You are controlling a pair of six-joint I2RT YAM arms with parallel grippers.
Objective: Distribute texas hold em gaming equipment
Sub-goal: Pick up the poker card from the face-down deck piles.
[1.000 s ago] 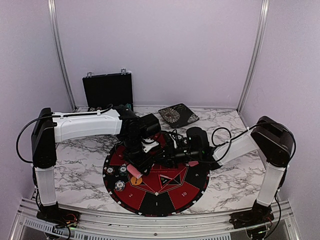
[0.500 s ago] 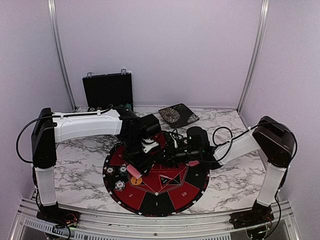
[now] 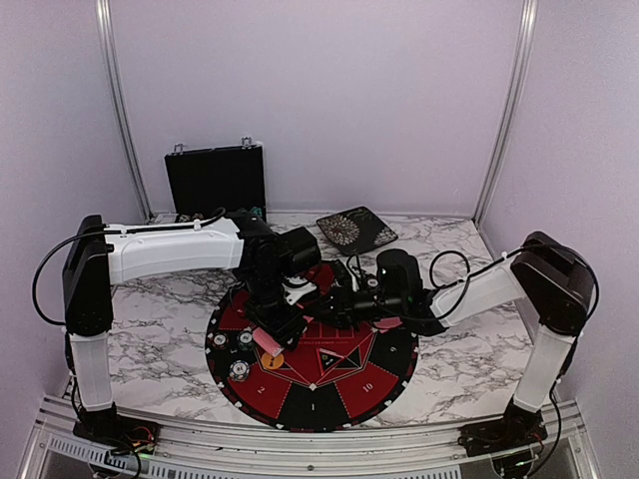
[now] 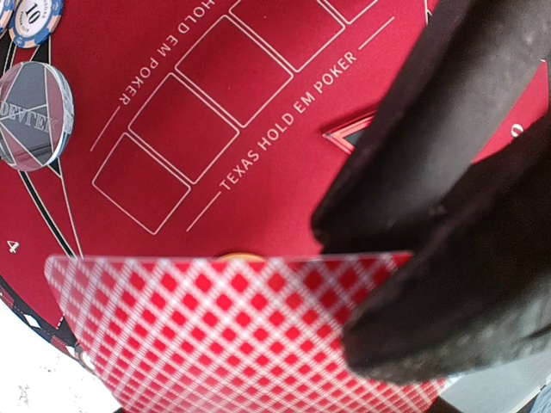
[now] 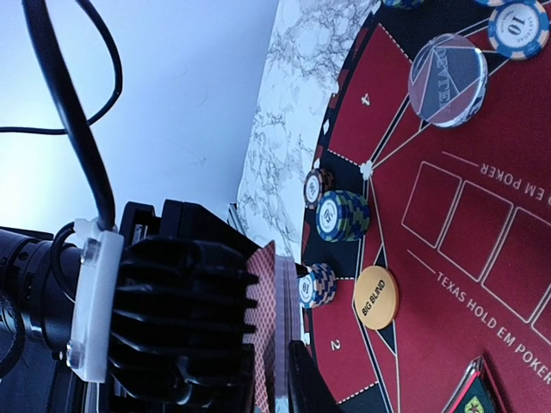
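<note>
Both arms are folded in over the mat (image 3: 329, 394) by the near edge of the table (image 3: 160, 329). Left gripper (image 4: 362, 284) is clamped on a deck of red-backed cards (image 4: 215, 335), low above the mat's left half. Right gripper (image 3: 334, 305) sits just beside it, its fingers nearly shut.

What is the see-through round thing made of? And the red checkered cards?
The clear disc looks like hard, glossy plastic, maybe acrylic: the mat shows through it. The cards look like thin, smooth coated paper or plastic: their edges are crisp and unbent.
</note>
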